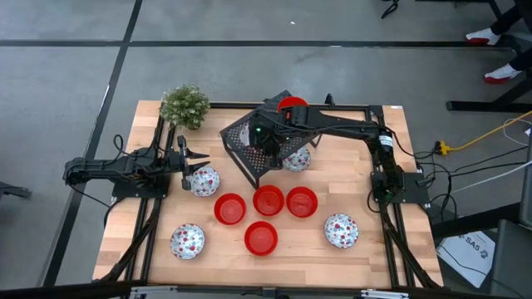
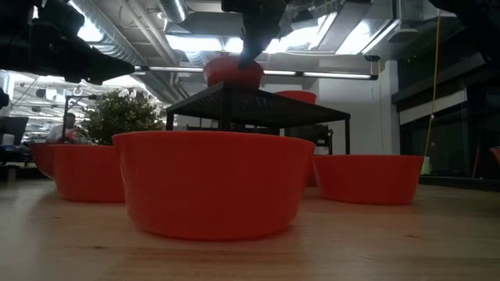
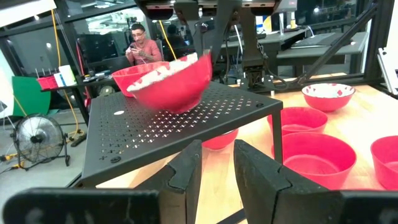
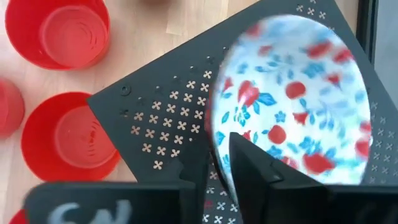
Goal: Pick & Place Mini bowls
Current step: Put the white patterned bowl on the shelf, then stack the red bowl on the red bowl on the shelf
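From the high view, the right gripper (image 1: 264,137) reaches over the black rack (image 1: 241,154) near the tabletop's (image 1: 374,257) far side, with a plain red bowl (image 1: 292,104) on the rack's back edge; four more red bowls (image 1: 268,200) cluster in the middle, speckled bowls (image 1: 341,230) lie around them, and the left gripper (image 1: 184,156) waits by one speckled bowl (image 1: 204,180) at the left edge. In the low view a red bowl (image 2: 212,183) fills the foreground, and another bowl (image 2: 233,72) sits on top of the rack (image 2: 258,105) under the arm. The left wrist view shows its own fingers (image 3: 186,171) apart and holding nothing, and the bowl on the rack (image 3: 166,81) tilted, its rim at the right gripper (image 3: 205,50). The right wrist view looks down into that bowl (image 4: 292,99) (speckled inside, red outside), one finger (image 4: 252,168) inside the rim; the jaws are at the wall, though whether they are loosening I cannot tell. These bowls look light, stiff and glossy, probably slippery, so the thin rim is the sensible hold: one finger inside, one outside, since the round body offers no flat purchase, and a tilted bowl may slide on the perforated metal when let go
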`<state>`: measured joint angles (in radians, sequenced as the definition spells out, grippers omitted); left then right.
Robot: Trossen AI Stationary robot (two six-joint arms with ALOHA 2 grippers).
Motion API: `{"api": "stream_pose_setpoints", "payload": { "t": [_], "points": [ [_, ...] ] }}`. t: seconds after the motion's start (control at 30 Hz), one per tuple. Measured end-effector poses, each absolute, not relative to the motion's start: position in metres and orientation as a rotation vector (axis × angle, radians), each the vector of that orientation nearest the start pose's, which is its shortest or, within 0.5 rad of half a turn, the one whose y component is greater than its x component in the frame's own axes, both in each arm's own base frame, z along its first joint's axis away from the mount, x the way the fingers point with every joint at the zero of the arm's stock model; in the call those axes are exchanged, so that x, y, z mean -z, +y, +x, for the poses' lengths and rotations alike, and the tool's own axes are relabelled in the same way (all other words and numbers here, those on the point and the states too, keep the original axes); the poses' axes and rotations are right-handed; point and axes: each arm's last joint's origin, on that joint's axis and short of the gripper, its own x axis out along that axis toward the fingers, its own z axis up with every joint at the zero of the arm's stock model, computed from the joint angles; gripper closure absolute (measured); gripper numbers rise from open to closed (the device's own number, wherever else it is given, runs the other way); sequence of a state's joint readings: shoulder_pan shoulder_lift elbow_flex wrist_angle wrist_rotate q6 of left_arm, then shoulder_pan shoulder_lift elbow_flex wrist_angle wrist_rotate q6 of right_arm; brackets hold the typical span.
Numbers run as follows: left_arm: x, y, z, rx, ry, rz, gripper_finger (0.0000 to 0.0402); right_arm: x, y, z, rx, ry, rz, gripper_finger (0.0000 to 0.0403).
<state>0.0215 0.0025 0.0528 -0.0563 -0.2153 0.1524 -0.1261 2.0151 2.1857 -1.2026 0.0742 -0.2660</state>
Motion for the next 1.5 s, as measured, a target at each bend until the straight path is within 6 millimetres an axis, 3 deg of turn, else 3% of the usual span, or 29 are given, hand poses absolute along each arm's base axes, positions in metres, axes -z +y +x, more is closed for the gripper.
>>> {"api": "stream_pose_setpoints", "payload": {
  "t": [0.27,1.03,1.37,1.5],
  "points": [
    [-0.176,0.008,0.094,-0.236,0.024,0.152,0.0313,-0.36,-0.055,0.411,0.049,1.051,-0.21,0.0278],
    [-0.176,0.008,0.094,-0.236,0.024,0.152,0.0313,-0.36,-0.042,0.412,0.038,1.041,-0.054,0.0275],
    [-0.176,0.008,0.094,-0.236,0.024,0.152,0.0313,-0.412,-0.023,0.396,0.036,0.888,-0.029,0.0275],
    [-0.176,0.008,0.094,-0.235,0.024,0.152,0.0313,-0.424,-0.011,0.384,0.044,0.868,0.032,0.0275]
  ]
}}
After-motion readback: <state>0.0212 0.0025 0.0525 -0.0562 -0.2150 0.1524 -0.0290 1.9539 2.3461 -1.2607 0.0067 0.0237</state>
